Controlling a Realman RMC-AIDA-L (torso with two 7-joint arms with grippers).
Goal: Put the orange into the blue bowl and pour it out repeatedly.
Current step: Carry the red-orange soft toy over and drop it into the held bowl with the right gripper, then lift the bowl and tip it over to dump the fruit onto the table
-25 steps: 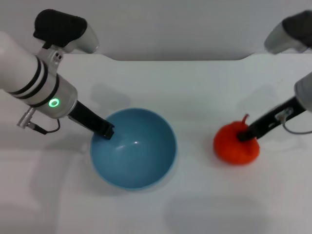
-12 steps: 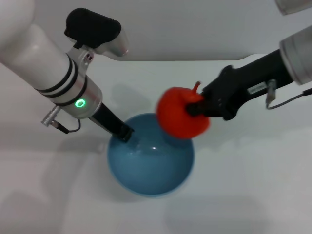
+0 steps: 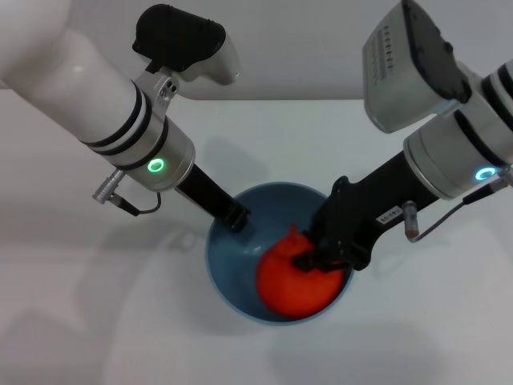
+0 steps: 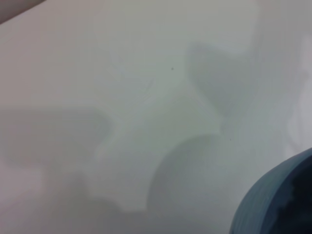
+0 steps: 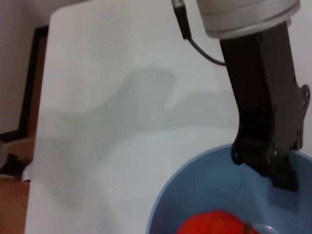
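Observation:
The blue bowl (image 3: 268,210) sits near the middle of the white table. My left gripper (image 3: 236,218) is shut on its far-left rim. The orange (image 3: 292,287) lies low inside the bowl, on its right side. My right gripper (image 3: 314,255) reaches in from the right and is shut on the top of the orange. The right wrist view shows the bowl (image 5: 195,195), the top of the orange (image 5: 214,224) and the left gripper (image 5: 270,165) clamped on the rim. The left wrist view shows only a piece of the bowl's outer wall (image 4: 273,204).
The white table (image 3: 96,305) spreads around the bowl, with its back edge near the wall (image 3: 288,48). In the right wrist view the table's side edge (image 5: 46,73) drops off to a dark floor.
My right gripper carried the orange from the table's right side, up and left, and lowered it into the bowl. My left gripper moved the bowl rightwards.

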